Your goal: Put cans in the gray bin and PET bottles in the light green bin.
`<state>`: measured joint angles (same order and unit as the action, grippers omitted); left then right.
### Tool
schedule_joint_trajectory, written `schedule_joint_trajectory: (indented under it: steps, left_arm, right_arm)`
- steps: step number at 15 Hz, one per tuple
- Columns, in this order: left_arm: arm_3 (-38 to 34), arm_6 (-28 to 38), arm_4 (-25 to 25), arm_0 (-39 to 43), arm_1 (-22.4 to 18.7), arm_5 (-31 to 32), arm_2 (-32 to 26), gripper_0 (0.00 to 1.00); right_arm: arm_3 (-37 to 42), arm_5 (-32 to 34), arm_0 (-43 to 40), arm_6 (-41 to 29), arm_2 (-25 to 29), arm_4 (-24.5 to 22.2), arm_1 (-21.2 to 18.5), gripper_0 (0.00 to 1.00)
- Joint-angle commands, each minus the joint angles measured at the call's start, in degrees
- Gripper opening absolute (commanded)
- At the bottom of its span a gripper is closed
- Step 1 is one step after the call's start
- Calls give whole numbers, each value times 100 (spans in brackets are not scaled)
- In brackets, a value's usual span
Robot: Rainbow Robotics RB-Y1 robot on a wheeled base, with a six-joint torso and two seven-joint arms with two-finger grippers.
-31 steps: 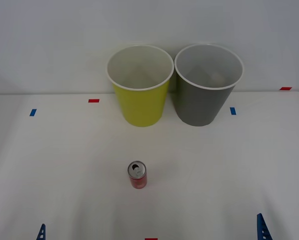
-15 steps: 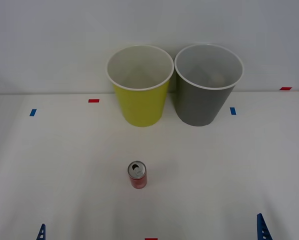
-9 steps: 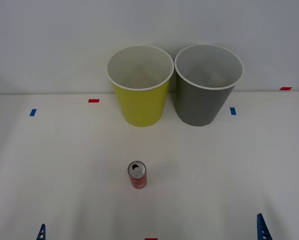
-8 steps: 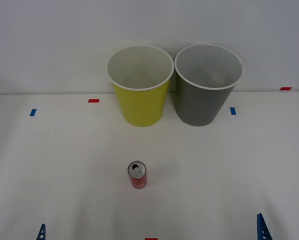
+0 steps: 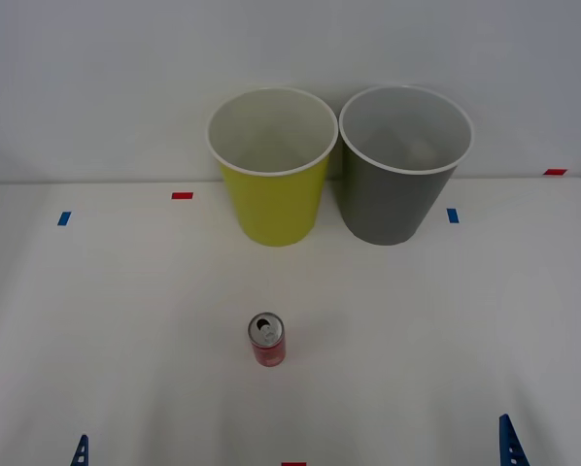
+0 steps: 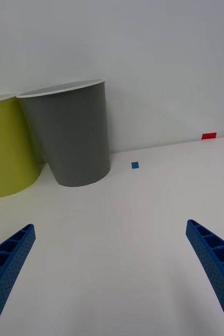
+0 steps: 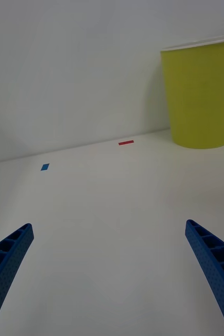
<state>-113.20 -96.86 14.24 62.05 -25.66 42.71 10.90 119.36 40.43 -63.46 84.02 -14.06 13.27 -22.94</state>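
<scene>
Risk: wide-open, empty left gripper [image 7: 109,278] or right gripper [image 6: 109,278] tipping small upright red drink can [image 5: 266,340], or choosing yellow-green plastic bin [image 5: 272,165] touching dark gray plastic bin [image 5: 403,163].

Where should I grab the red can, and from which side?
Grip the red can around its round side wall, mid-height, coming in level from the near side. It stands upright and alone on the table, so both flanks are free. The left end effector sits open and somewhat closer than the right end effector.
</scene>
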Motion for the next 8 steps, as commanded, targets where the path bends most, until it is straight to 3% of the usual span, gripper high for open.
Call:
schedule_joint_trajectory:
  steps: [1,8]
  left_arm:
    - [0,0,0,0,0,0,0,100]
    - [0,0,0,0,0,0,0,100]
  right_arm:
    - [0,0,0,0,0,0,0,100]
    - [0,0,0,0,0,0,0,100]
